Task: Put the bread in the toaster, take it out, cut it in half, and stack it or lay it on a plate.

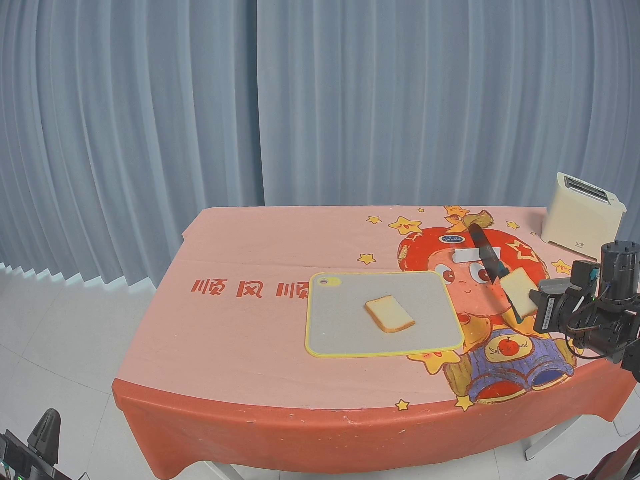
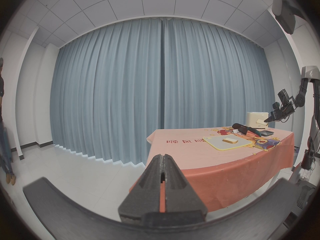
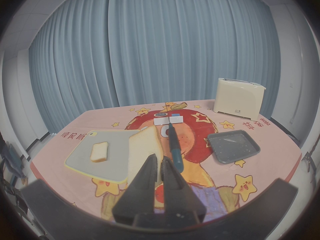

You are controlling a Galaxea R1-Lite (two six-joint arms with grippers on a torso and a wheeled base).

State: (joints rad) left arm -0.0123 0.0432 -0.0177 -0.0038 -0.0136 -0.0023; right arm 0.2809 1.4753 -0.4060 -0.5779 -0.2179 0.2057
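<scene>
Pale bread half (image 1: 521, 293) hangs pinched in the right gripper (image 3: 159, 159), just right of the cutting board (image 1: 347, 331) bearing the other half (image 1: 389, 314); the grey plate (image 3: 233, 146) lies farther right, nearest this arm.

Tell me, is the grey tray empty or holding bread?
Empty. The grey tray is bare; the right gripper holds one bread piece.

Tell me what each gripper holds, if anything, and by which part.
The right gripper holds a piece of bread by one edge, pinched between its fingers. The left gripper is shut and holds nothing.
</scene>
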